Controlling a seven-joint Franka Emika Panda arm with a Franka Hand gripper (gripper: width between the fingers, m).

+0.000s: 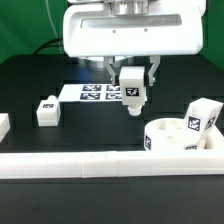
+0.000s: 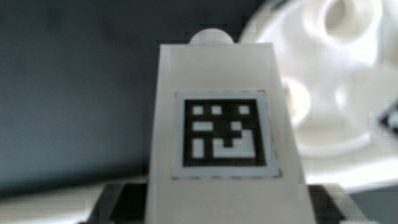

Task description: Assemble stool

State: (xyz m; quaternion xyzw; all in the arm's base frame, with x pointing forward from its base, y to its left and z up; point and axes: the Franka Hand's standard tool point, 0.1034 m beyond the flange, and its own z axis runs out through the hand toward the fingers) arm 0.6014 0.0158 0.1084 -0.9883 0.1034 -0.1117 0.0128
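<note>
White plastic leg [image 1: 131, 94] stands upright, clamped between the fingers of the claw [image 1: 131, 80], its tag facing the exterior camera. The round seat [image 1: 170, 138] rests on the black table [image 1: 40, 75] at four o'clock from it. A second leg [image 1: 203, 116] rises at the seat's two o'clock edge. A third leg [image 1: 46, 111] lies at eight o'clock, well apart.

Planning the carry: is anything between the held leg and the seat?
Nothing visible: the gripper holds the leg, and only black table lies between it and the seat. Another leg stands at the seat's exterior-view right.
</note>
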